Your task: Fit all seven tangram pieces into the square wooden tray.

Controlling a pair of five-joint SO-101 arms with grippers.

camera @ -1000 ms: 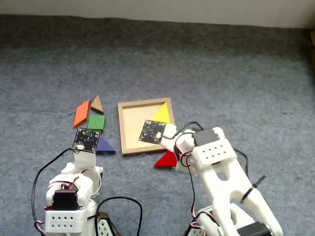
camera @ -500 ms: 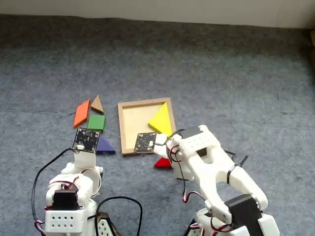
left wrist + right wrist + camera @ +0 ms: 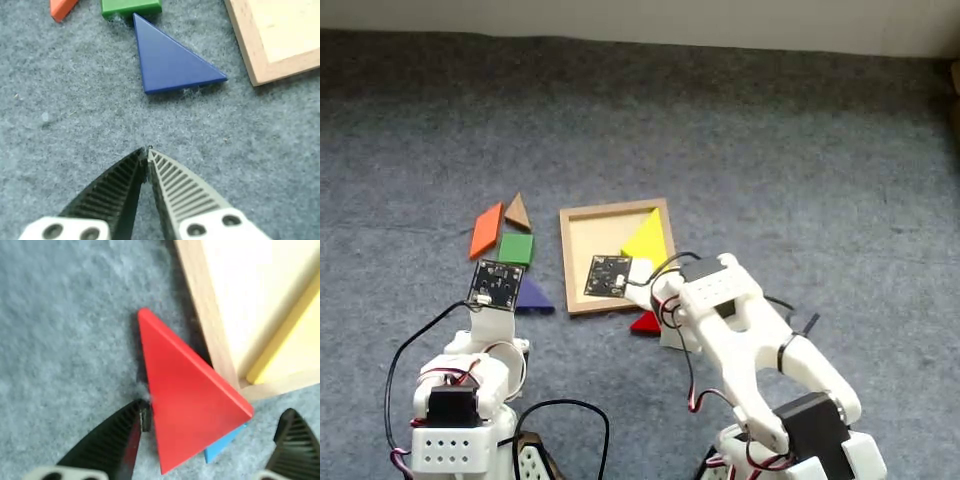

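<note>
Red triangle (image 3: pixel 185 398) lies on fuzzy grey carpet (image 3: pixel 60 340) beside wooden tray (image 3: pixel 207 315).

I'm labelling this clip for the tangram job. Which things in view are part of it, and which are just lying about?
Part of the job: wooden tray; yellow triangle, in the tray; red triangle; light blue piece; dark blue triangle; green square; orange parallelogram; brown triangle.
Just lying about: grey carpet; cables of the arms.

1 overhead view; 2 close wrist views share the tray (image 3: pixel 248 42) (image 3: pixel 205 305).
</note>
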